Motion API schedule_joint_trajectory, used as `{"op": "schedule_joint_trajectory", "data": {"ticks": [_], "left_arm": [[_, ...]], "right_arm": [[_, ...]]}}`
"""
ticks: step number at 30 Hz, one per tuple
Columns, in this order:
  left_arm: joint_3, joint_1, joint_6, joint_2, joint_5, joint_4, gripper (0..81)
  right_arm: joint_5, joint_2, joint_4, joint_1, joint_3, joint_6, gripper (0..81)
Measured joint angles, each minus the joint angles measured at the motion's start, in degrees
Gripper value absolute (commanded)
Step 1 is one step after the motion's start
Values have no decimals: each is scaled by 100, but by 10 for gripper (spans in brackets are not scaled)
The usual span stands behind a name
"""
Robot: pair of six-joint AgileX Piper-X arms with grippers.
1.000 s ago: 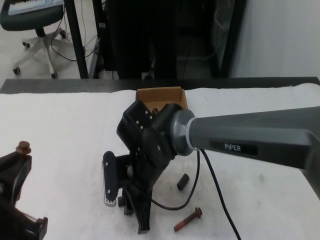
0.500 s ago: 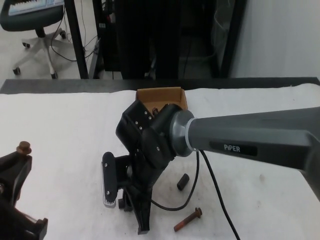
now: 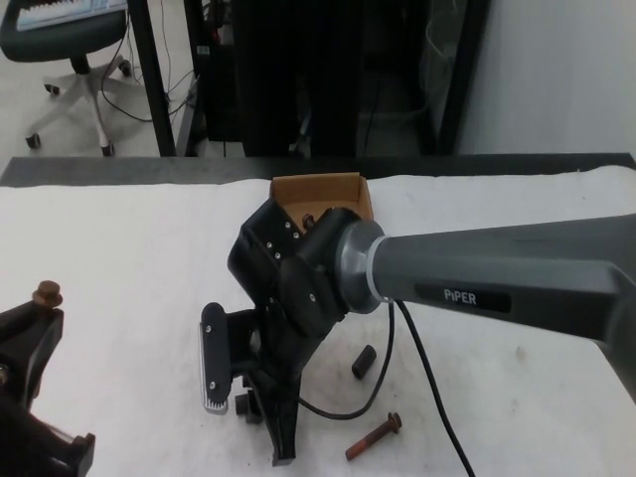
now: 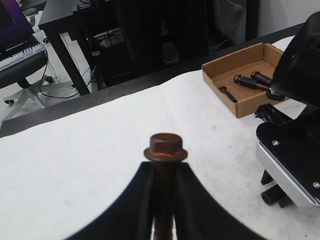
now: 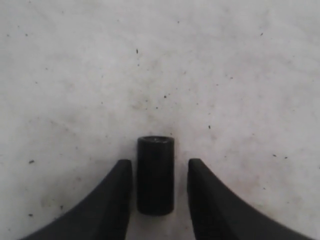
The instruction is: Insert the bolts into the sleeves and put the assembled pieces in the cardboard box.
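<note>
My left gripper (image 4: 164, 172) is shut on a rusty bolt (image 4: 165, 148), which stands upright with its hex head above the fingers; it sits at the bench's near left (image 3: 40, 316). My right gripper (image 5: 160, 163) points down at the cloth, open, with a black sleeve (image 5: 155, 175) lying between its fingers and a thin gap on each side. In the high view that gripper (image 3: 246, 402) is near the middle front. A second sleeve (image 3: 364, 361) and a loose bolt (image 3: 376, 435) lie to its right. The cardboard box (image 3: 316, 184) at the back holds assembled pieces (image 4: 247, 80).
A white cloth (image 3: 129, 248) covers the bench. The right arm's thick grey link (image 3: 497, 268) crosses over the bench's right half, and its black cable (image 3: 422, 368) trails down past the loose bolt. A dark bench edge (image 3: 99, 169) runs along the back.
The right gripper has shifted slightly to the left over the cloth. The left gripper and its bolt have stayed put.
</note>
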Motion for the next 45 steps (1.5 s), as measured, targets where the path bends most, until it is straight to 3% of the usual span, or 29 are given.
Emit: {"op": "schedule_joint_trajectory", "data": {"ticks": [22, 25, 29, 31, 39, 45], "left_arm": [[0, 0, 33, 0, 0, 0, 2], [0, 0, 33, 0, 0, 0, 2], [0, 0, 33, 0, 0, 0, 2], [0, 0, 33, 0, 0, 0, 2], [0, 0, 33, 0, 0, -97, 2], [-21, 0, 33, 0, 33, -739, 2]], "right_arm": [[179, 14, -75, 106, -12, 0, 347], [190, 14, -65, 106, -12, 0, 263], [190, 14, 5, 106, -12, 0, 14], [190, 14, 3, 106, -12, 20, 8], [256, 14, -135, 80, -12, 1207, 8], [79, -296, -809, -330, 36, 3075, 8]]}}
